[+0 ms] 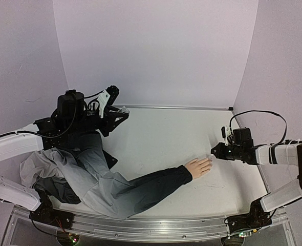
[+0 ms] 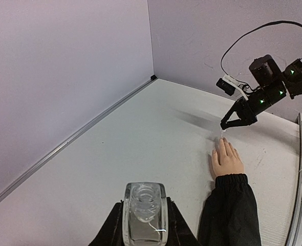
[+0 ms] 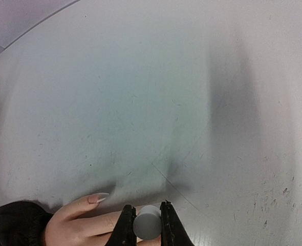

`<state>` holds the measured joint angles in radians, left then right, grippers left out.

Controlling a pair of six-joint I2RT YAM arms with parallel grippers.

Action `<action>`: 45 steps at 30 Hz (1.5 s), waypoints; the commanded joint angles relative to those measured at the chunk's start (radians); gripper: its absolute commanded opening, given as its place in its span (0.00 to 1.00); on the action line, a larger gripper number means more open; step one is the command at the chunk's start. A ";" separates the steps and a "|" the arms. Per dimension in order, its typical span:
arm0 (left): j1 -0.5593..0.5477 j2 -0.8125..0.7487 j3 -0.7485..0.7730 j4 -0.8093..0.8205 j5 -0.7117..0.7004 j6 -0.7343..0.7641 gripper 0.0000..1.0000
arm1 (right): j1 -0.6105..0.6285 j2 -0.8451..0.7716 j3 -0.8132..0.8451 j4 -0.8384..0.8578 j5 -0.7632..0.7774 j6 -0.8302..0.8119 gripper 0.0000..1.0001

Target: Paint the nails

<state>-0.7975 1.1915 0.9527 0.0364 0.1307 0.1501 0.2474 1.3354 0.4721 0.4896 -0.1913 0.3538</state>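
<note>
The pale peach mannequin hand (image 1: 198, 167) lies flat on the white table at a dark sleeve's end (image 1: 151, 184). It also shows in the left wrist view (image 2: 226, 159) and the right wrist view (image 3: 79, 221). One long nail (image 3: 97, 197) shows on a finger. My right gripper (image 3: 147, 225) is shut on a small grey round cap (image 3: 147, 223), right above the fingertips; anything below the cap is hidden. From above, the right gripper (image 1: 215, 152) sits just right of the hand. My left gripper (image 2: 145, 228) is shut on a clear glass bottle (image 2: 145, 210) with an open neck, at the far left (image 1: 115, 110).
A grey jacket (image 1: 74, 169) with dark lining lies bunched at the near left, under the left arm. Lilac walls enclose the table (image 1: 161, 133) at the back and sides. A metal rail (image 1: 141, 225) runs along the near edge.
</note>
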 commanded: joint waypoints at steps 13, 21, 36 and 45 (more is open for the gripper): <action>0.004 -0.036 0.004 0.068 0.007 -0.003 0.00 | -0.003 0.018 0.034 0.019 0.027 -0.006 0.00; 0.004 -0.034 0.004 0.069 0.007 -0.002 0.00 | -0.002 0.030 0.042 0.019 0.050 -0.006 0.00; 0.004 -0.030 0.004 0.069 0.004 0.005 0.00 | -0.003 0.073 0.067 0.018 0.101 -0.008 0.00; 0.004 -0.036 0.004 0.069 0.005 0.011 0.00 | -0.002 0.040 0.067 0.008 0.138 -0.014 0.00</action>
<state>-0.7975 1.1915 0.9527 0.0360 0.1303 0.1539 0.2474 1.4090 0.5079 0.5007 -0.0803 0.3519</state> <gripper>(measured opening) 0.215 0.142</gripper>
